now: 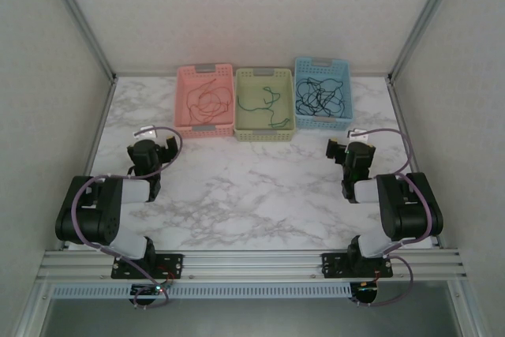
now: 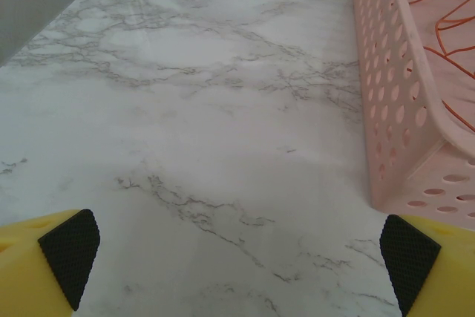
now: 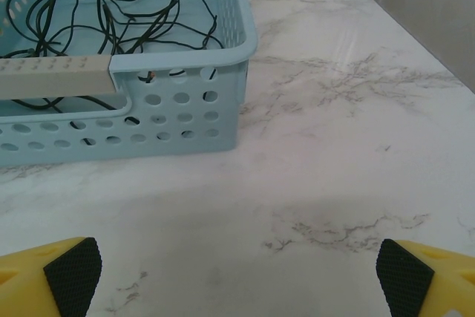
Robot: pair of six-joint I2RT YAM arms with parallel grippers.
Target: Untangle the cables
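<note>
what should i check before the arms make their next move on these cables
1. Left gripper open, holding nothing: ok
2. Right gripper open, holding nothing: ok
3. Red cables inside the pink basket: ok
4. Green cables inside the green basket: ok
5. Dark cables inside the blue basket: ok
6. Strands within each basket free of knots: cannot tell
</note>
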